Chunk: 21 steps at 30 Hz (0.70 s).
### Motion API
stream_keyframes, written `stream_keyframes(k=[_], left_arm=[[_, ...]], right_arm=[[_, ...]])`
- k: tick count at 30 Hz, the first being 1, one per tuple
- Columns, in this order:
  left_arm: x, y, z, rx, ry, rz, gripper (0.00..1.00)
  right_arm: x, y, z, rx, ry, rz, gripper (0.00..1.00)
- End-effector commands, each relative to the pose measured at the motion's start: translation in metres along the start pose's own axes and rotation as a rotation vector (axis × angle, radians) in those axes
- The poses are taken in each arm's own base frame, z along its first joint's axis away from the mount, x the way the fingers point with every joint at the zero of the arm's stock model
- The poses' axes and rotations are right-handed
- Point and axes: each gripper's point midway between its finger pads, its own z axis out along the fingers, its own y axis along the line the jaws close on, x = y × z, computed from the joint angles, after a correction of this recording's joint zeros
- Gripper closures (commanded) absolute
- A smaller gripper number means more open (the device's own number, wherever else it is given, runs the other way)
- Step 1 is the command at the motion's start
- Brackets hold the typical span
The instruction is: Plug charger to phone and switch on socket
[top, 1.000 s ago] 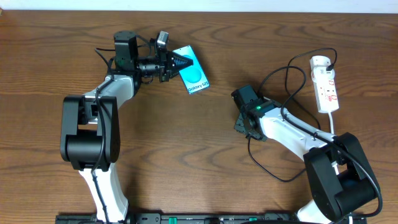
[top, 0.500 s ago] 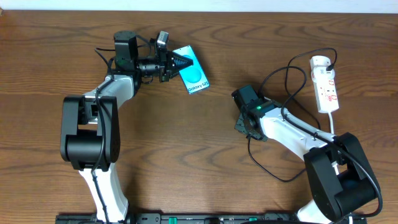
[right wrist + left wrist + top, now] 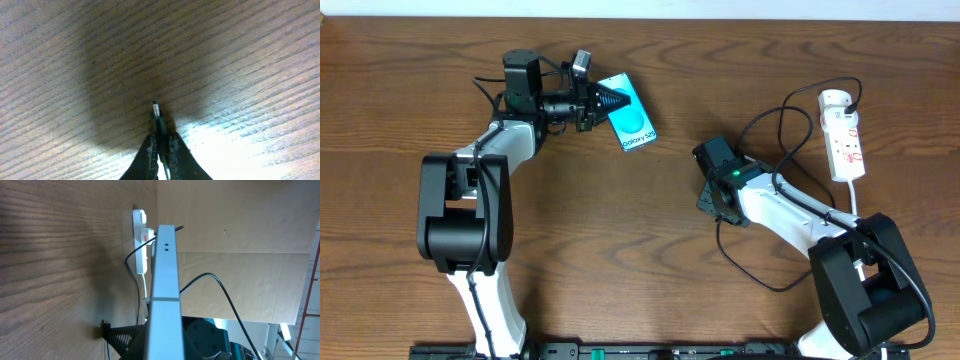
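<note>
We see the left pincer (image 3: 616, 101) holding the phone (image 3: 634, 122) in the air, over the far left-of-centre part of the tabletop (image 3: 620, 250). The phone's lit teal-and-white screen faces up and reads "Galaxy S25". In the left wrist view the phone (image 3: 164, 280) shows only as a pale, narrow edge running away from the camera. Its underside does not touch the wood.

The right pincer (image 3: 161, 144) points down at the tabletop, its two fingers (image 3: 148, 152) pressed together on the charger (image 3: 158, 119). The small plug tip sticks out just past the fingertips, with its metal end close over the wood grain inside the arm's shadow. We cannot tell whether the tip touches the surface. From overhead, this pincer sits right of centre, well apart from the phone, and the thin black cable loops on the wood around the right arm.

The socket (image 3: 845, 135) lies flat near the far right edge with its rounded end away from us, its red marks visible and its white cord (image 3: 854, 198) trailing back toward the right arm's base. The black cable runs up to the socket's far end. The socket (image 3: 141, 250) also appears in the left wrist view, small and distant beyond the phone's edge.
</note>
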Motion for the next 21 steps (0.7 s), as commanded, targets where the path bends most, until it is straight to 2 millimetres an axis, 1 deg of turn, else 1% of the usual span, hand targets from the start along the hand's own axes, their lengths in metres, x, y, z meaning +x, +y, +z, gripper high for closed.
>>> stream_keyframes(k=[1, 2, 16, 21], left_arm=[[0.0015, -0.0071, -0.0026, 0.024, 0.025, 0.016, 0.93], [0.0015, -0.0071, -0.0026, 0.024, 0.025, 0.016, 0.93], [0.0015, -0.0071, -0.0026, 0.024, 0.025, 0.016, 0.93], [0.0015, -0.0071, -0.0026, 0.024, 0.025, 0.017, 0.93]], right_arm=[[0.021, -0.0104, 0.0145, 0.035, 0.075, -0.003, 0.97], [0.021, -0.0104, 0.0145, 0.035, 0.075, -0.003, 0.99], [0.0207, -0.01, 0.0145, 0.033, 0.074, -0.003, 0.99], [0.0206, -0.0044, 0.0139, 0.009, 0.081, -0.001, 0.99]])
